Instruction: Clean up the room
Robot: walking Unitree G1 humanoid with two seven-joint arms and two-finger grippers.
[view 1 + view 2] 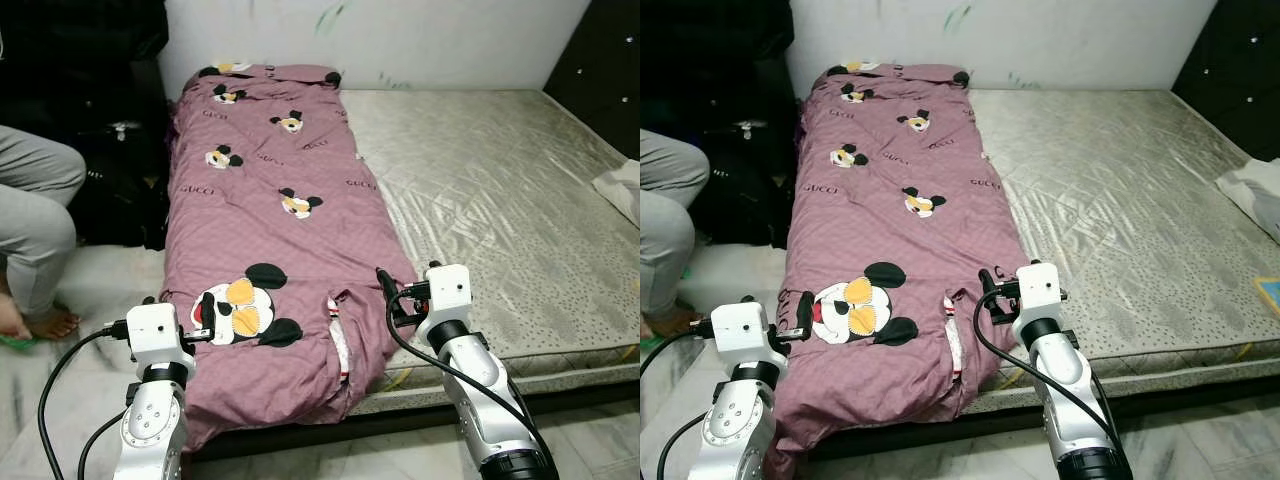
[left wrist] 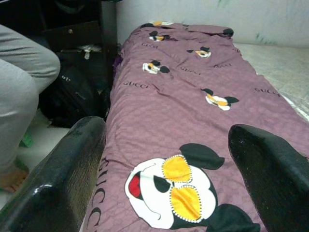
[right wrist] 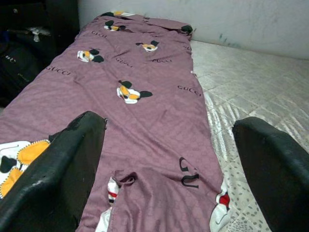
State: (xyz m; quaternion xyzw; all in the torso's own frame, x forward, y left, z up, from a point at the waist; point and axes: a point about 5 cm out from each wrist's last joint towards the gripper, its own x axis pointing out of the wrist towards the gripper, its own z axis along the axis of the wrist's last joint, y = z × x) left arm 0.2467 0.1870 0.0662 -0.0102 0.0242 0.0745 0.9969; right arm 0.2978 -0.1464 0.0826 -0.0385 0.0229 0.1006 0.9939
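A mauve quilt [image 1: 275,210] printed with cartoon mouse faces lies folded lengthwise along the left side of a bare grey mattress [image 1: 500,200], its near end hanging over the mattress foot. The left gripper [image 2: 164,193] hovers with fingers spread wide over the quilt's near left corner, above a large mouse face, while the right gripper [image 3: 166,193], fingers likewise parted, hangs over the quilt's near right edge. A seated person's grey-trousered leg [image 1: 35,215] and bare foot [image 1: 40,322] rest on the pale floor left of the bed, beside a black bag [image 1: 120,195].
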